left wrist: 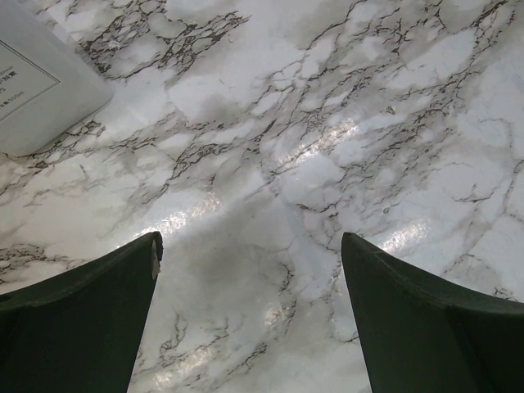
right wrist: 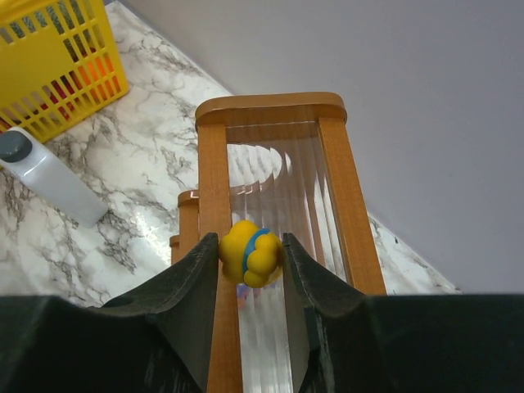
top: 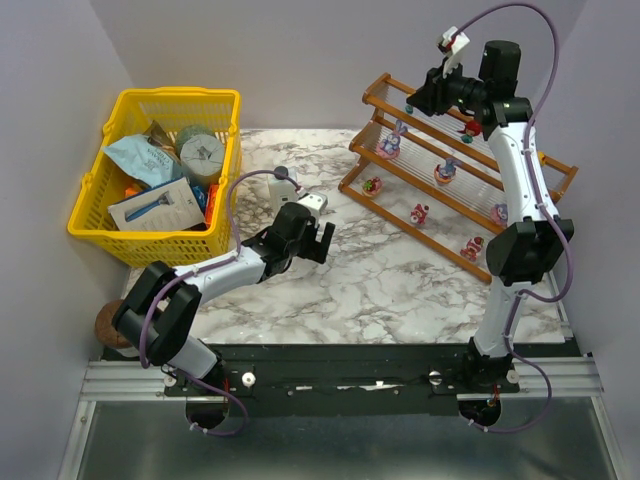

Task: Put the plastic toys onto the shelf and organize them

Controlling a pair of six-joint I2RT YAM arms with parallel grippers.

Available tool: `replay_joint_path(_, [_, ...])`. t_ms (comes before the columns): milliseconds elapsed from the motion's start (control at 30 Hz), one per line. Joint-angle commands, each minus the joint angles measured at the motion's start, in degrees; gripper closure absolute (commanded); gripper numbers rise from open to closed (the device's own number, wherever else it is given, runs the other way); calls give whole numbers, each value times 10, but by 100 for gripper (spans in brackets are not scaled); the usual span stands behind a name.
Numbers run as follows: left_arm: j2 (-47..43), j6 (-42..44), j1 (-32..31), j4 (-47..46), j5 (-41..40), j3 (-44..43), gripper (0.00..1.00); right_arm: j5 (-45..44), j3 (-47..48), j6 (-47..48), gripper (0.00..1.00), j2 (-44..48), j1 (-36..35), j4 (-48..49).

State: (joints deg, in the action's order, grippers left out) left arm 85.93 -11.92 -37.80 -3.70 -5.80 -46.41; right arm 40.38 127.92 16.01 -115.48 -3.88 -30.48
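The shelf (top: 455,215) stands at the back right, a slanted three-tier rack with brown rails and clear ribbed panels. Several plastic toys sit on it: a purple bunny (top: 392,140), another bunny (top: 446,172), and red-pink figures (top: 420,213) along the lower tier. My right gripper (top: 415,100) is at the left end of the upper tier. In the right wrist view it (right wrist: 250,255) is shut on a yellow toy with a blue band (right wrist: 250,252), just above the upper tier's panel (right wrist: 282,188). My left gripper (top: 320,238) hangs open and empty over the marble table (left wrist: 270,123).
A yellow mesh basket (top: 175,93) full of packets stands at the back left; it also shows in the right wrist view (right wrist: 57,57). A white bottle with a dark cap (right wrist: 49,176) stands on the table beside my left gripper; its body shows in the left wrist view (left wrist: 33,82).
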Motion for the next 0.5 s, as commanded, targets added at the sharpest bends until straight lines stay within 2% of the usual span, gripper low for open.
replay_joint_path(0, [6,-1,4,13,15,-23,1,27,27,28,58,-1,5,-29])
replay_joint_path(467, [13,0,5,22,26,-36,1,15,46,49,55,-11,5,-46])
